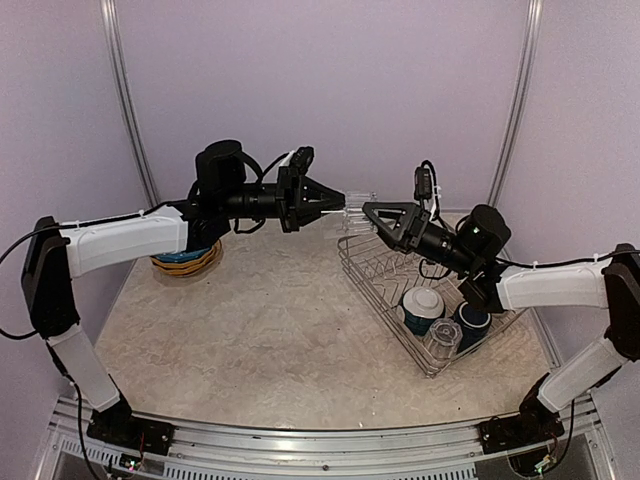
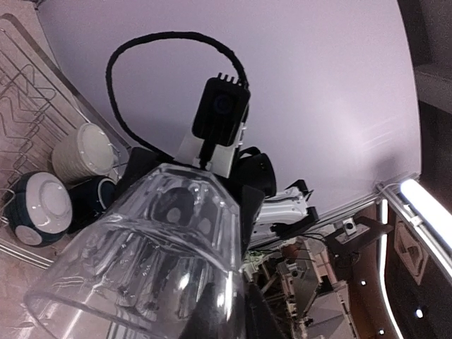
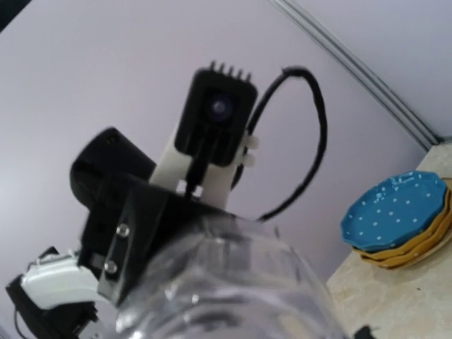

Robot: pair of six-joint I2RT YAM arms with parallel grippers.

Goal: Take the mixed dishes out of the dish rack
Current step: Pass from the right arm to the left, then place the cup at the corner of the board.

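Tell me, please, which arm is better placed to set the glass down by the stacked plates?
Probably left: the left hand and right hand meet at the clear glass, and the plate stack lies by the left arm.

The left arm [image 1: 125, 238] and right arm [image 1: 550, 283] reach out nearly level above the far corner of the dish rack [image 1: 375, 300], with wrists facing and tips almost meeting. The left gripper [image 1: 342, 203] has its jaws pinched narrow on one end of the clear glass [image 2: 141, 261]. The right gripper [image 1: 370, 209] has wider jaws clasping the other end.
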